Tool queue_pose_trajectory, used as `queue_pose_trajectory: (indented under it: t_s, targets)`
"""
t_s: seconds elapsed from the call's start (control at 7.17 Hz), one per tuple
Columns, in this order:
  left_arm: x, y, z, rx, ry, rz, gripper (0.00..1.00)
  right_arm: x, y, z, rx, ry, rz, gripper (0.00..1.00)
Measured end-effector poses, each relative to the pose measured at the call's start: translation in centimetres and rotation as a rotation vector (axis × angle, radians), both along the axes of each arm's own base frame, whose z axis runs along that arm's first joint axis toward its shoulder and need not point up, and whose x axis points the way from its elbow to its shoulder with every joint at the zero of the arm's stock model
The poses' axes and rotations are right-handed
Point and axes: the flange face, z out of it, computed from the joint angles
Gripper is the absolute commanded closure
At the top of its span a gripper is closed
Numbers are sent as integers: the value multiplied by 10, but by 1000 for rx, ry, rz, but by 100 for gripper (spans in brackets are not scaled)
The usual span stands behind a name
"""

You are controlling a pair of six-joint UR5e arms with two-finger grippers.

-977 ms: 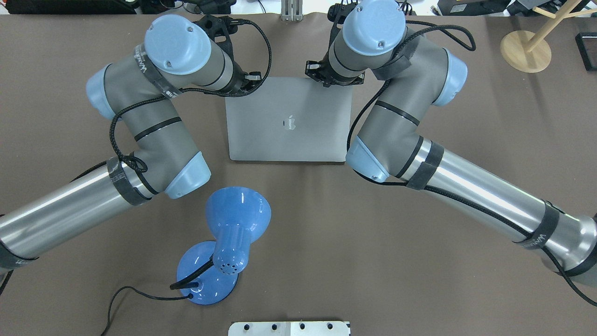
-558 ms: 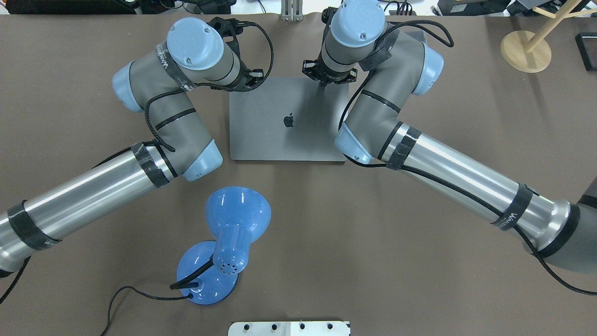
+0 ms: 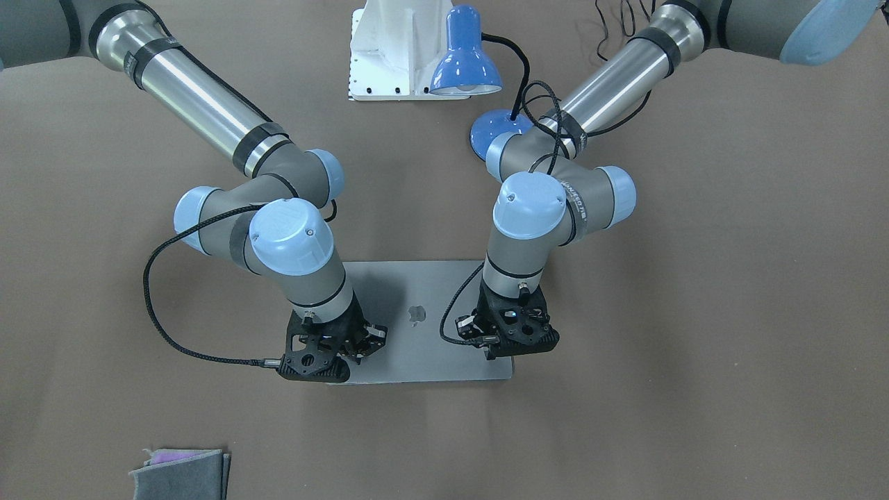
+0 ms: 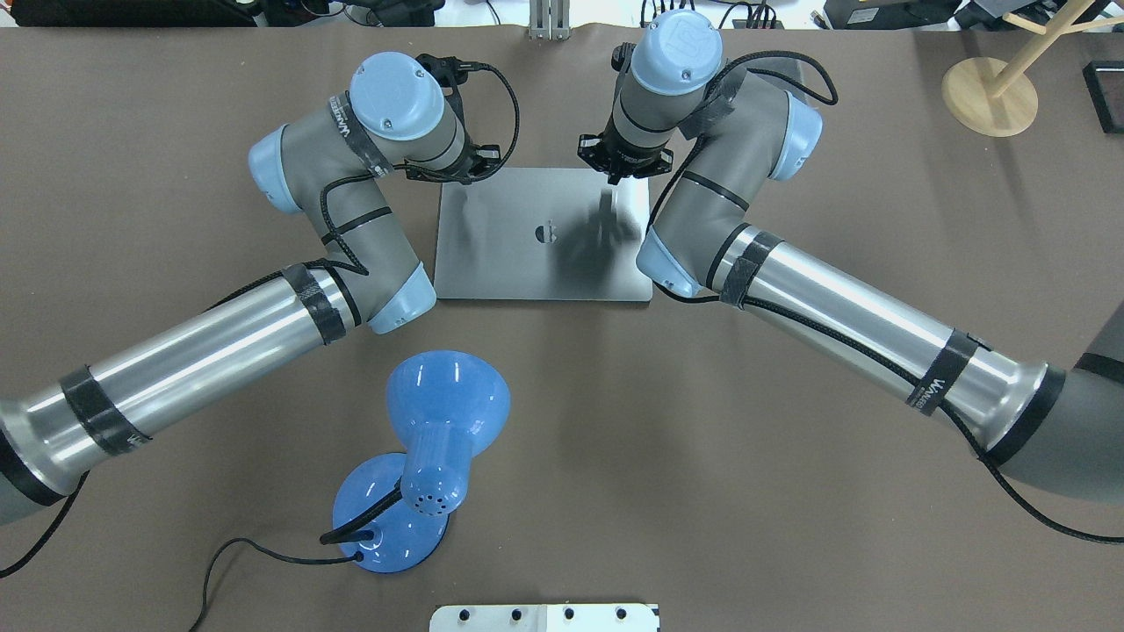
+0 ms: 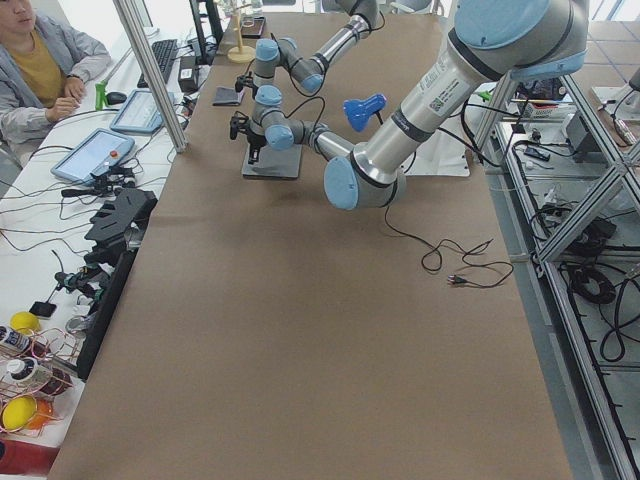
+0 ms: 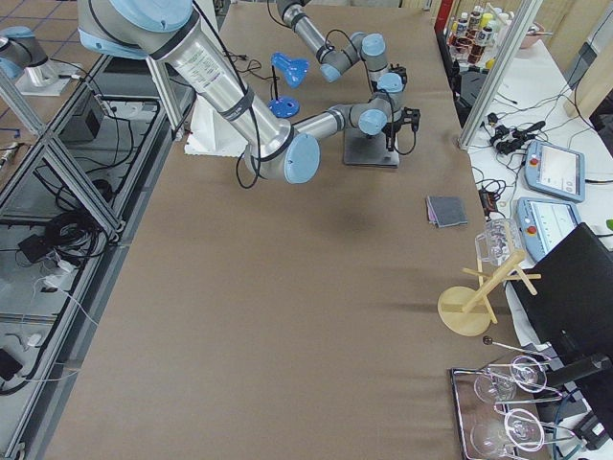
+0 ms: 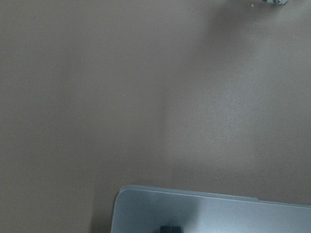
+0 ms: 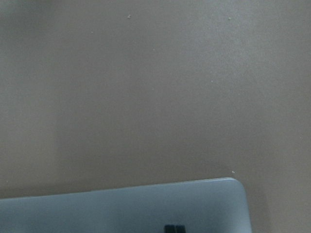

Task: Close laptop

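The space-grey laptop [image 4: 527,263] lies with its lid down, flat or almost flat, apple logo up; screen and keys are hidden. My left gripper [image 4: 458,174] presses on the lid's far left corner and my right gripper [image 4: 616,175] on its far right corner. Each wrist view shows one narrow dark tip resting on the lid, the left gripper's [image 7: 170,228] and the right gripper's [image 8: 175,228], so both look shut and hold nothing. In the front-facing view the left gripper [image 3: 510,344] and the right gripper [image 3: 326,357] stand over the lid's near edge [image 3: 417,371].
A blue desk lamp [image 4: 439,430] with its black cable stands in front of the laptop near my left forearm. A wooden stand [image 4: 990,95] is at the far right. A folded grey cloth [image 3: 180,473] lies on the operators' side. A white plate [image 4: 544,617] sits at the robot's edge.
Both grippers have moved down and away from the robot, and the lid has gone down with them from a raised tilt to flat or nearly flat.
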Motion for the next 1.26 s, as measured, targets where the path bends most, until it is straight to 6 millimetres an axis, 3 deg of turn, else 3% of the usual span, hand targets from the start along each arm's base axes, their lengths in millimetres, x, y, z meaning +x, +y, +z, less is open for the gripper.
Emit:
queue_pose_trajectory:
  t_s: [0.14,0.28,0.42,0.56,0.7,0.84,0.98,1.26]
  targets:
    - [0,-1,-1,-4,4,6,100,7,-5,-3,-12,-16,-9,100]
    - [-11,-6,-9,0,25,20,100,27,-14,-13,-20,-49,-13,100]
    - [-39,-14,-17,2,53,44,100,63,-21,-20,-28,-96,-20,100]
    - [-76,-19,-16,-4,84,74,100,114,-25,-17,-39,-144,-27,100]
    - [-124,-19,-4,-7,118,109,100,176,-23,-4,-41,-170,-31,100]
    - [-186,-9,21,-4,146,143,100,243,-13,19,-30,-173,-39,100]
    - [-258,7,52,10,161,170,100,310,9,46,-1,-149,-52,100]
    - [-397,58,126,60,99,203,100,434,68,118,78,-20,-122,100]
